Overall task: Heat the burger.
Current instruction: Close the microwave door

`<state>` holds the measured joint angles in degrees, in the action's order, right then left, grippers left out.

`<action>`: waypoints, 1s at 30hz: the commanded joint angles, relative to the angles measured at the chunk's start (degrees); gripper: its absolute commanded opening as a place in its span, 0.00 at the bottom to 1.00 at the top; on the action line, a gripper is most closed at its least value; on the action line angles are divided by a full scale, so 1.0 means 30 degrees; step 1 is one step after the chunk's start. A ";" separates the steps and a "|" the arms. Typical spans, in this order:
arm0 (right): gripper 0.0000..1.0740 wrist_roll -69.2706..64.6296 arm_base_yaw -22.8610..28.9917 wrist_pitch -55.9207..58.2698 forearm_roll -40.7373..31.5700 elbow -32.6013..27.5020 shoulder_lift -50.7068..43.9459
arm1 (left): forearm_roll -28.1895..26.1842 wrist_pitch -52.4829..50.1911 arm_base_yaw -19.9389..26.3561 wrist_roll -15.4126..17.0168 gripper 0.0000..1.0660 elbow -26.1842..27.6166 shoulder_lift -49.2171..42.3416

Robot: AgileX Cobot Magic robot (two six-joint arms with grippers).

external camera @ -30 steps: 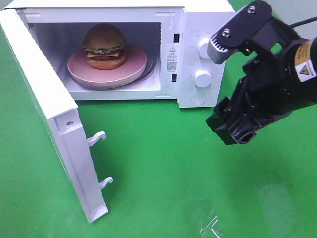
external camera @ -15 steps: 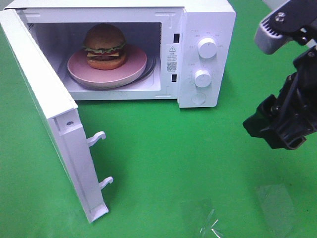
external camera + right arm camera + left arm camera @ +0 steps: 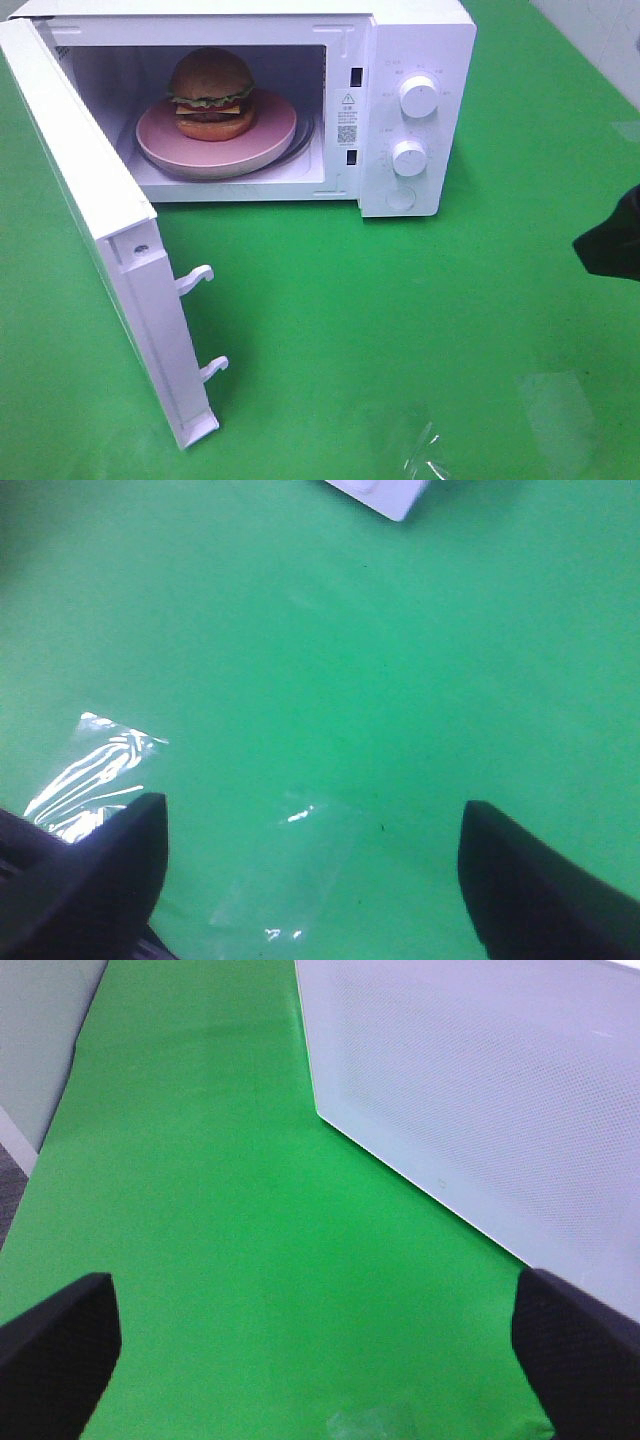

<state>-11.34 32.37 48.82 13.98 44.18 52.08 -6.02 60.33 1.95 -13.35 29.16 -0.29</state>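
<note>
The burger [image 3: 210, 93], with its brown domed bun, sits on a round pink plate [image 3: 270, 135] inside the open white microwave [image 3: 415, 40]. In the high view only a black part of my right arm [image 3: 612, 245] shows, at the right edge and far from the oven. My right gripper [image 3: 320, 875] is open over bare green cloth, nothing between its fingers. My left gripper [image 3: 320, 1360] is open too, with the microwave door's perforated face [image 3: 480, 1090] ahead of it. The left arm is out of the high view.
The microwave door [image 3: 95, 215] stands swung out to the left, two latch hooks [image 3: 195, 278] on its edge. Two dials [image 3: 418, 96] and a button are on the right panel. Shiny clear patches [image 3: 425, 450] lie on the green cloth near the front.
My right arm has drawn away to the right, from in front of the control panel to the view's right edge. Burger, plate and door have not moved.
</note>
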 commanded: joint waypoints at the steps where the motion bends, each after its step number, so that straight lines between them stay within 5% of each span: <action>1: 0.71 -0.0153 -0.2235 0.0363 -0.0649 -0.0783 -0.1280 | -0.0095 -0.0115 0.0057 0.0095 0.94 -0.0057 -0.0382; 14: 0.71 -0.0153 -0.6665 0.1318 -0.1585 -0.2979 -0.6474 | -0.0095 -0.0115 0.0057 0.0095 0.94 -0.0057 -0.0382; 30: 0.71 0.0516 -0.9320 0.1719 -0.1948 -0.4545 -1.3751 | -0.0095 -0.0115 0.0057 0.0095 0.94 -0.0057 -0.0382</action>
<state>-10.71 5.50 52.94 8.31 30.94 13.87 -6.02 60.33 1.95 -13.35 29.16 -0.29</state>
